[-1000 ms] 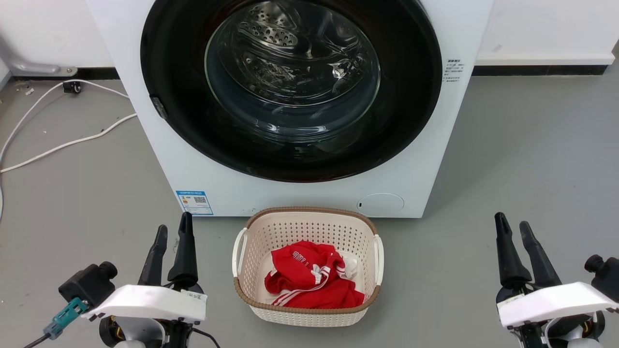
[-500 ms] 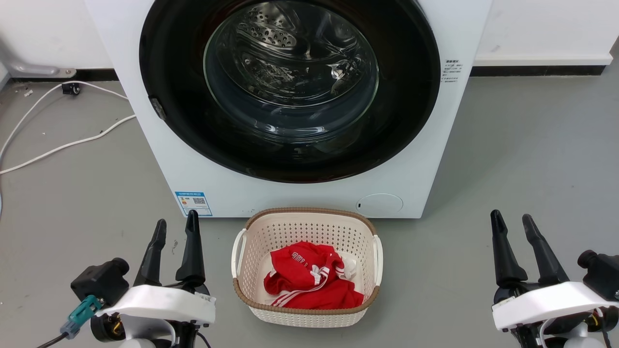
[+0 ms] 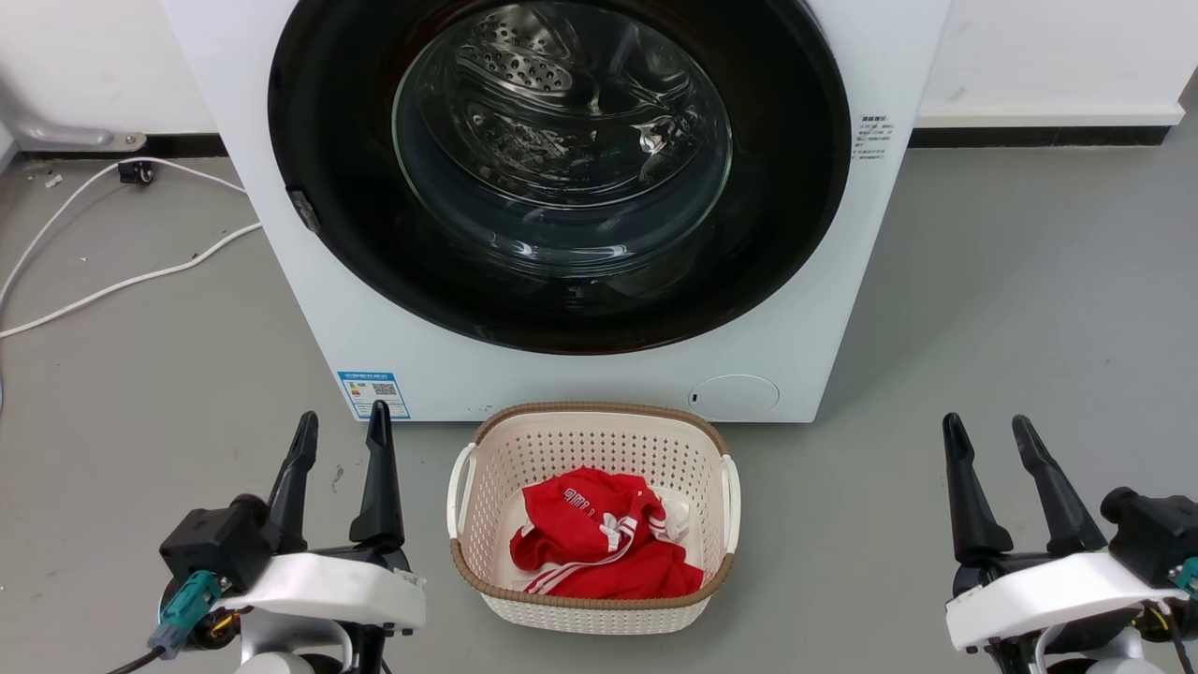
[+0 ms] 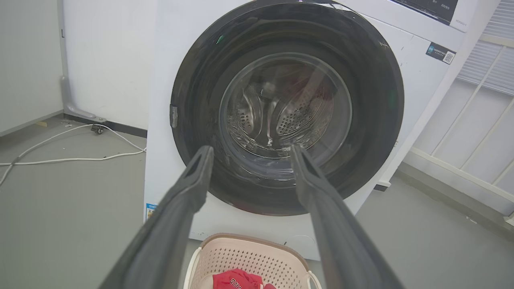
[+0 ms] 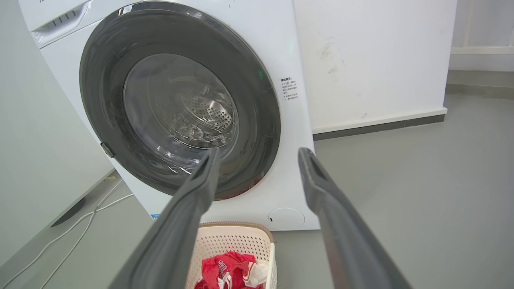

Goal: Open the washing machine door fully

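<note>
The washing machine door sits closed, flush against the washing machine front (glass window facing out). The left pincer and right pincer hover low, fingers spread wide, holding nothing, flanking the laundry basket.

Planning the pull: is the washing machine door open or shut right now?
Shut. The washing machine door sits flush against the washing machine, no gap at its rim.
</note>
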Tool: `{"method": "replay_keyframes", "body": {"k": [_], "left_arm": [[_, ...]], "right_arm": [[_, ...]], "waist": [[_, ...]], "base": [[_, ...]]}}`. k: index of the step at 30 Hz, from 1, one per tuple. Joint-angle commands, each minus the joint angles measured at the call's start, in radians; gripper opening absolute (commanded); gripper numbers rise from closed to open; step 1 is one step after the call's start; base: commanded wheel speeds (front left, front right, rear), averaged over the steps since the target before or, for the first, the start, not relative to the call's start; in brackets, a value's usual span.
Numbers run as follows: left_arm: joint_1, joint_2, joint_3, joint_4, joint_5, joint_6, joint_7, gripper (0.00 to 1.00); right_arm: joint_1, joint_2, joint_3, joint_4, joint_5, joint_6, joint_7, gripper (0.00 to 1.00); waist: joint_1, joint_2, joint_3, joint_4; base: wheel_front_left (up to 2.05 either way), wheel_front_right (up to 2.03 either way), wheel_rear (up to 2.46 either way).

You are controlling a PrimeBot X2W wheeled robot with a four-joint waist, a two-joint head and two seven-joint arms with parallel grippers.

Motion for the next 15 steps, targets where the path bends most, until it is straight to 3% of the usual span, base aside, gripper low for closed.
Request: {"method": "replay_keyframes", "body": {"k": [1,15], "left_arm": [[0.008,0.008,-0.005,-0.011,0.034,0.009,-0.012,1.0],[0.019,0.011,-0.024,-0.007,0.15,0.032,-0.04,1.0]], "right_arm": [[0.005,0.001,0.002,-0.01,-0.036,0.0,-0.01,1.0],[0.012,0.002,0.011,-0.009,-0.131,0.0,-0.012,1.0]], "waist": [[0.0,0.0,0.0,0.0],[0.0,0.0,0.0,0.001]], "base": [[0.0,0.0,0.0],[0.0,0.0,0.0]]}}
